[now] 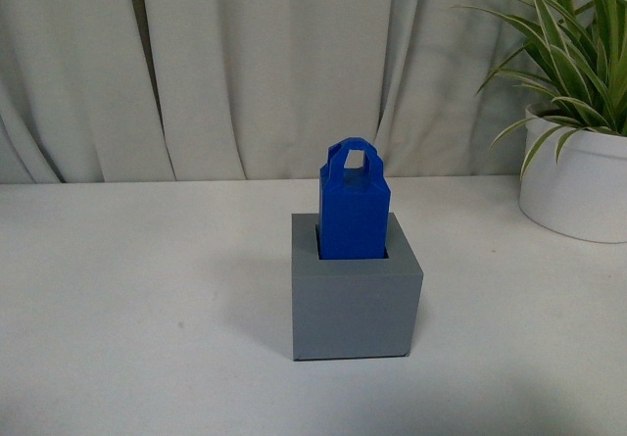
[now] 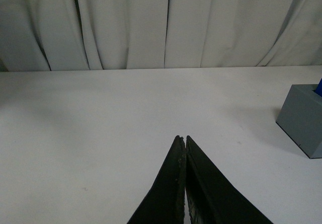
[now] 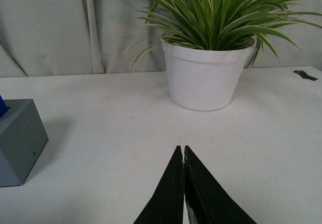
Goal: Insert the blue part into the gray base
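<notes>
The blue part (image 1: 353,207) stands upright in the square recess of the gray base (image 1: 355,299) at the middle of the white table in the front view, its arched loop handle up. No gripper shows in the front view. In the left wrist view my left gripper (image 2: 182,139) is shut and empty over bare table, with the gray base (image 2: 301,117) and a sliver of the blue part (image 2: 319,88) well off to one side. In the right wrist view my right gripper (image 3: 181,148) is shut and empty, with the gray base (image 3: 20,139) apart from it at the frame's edge.
A white pot with a striped green plant (image 1: 573,181) stands at the back right of the table, and shows beyond my right gripper (image 3: 206,78). A small dark scrap (image 3: 305,75) lies near the pot. Pale curtains (image 1: 245,64) hang behind the table's far edge.
</notes>
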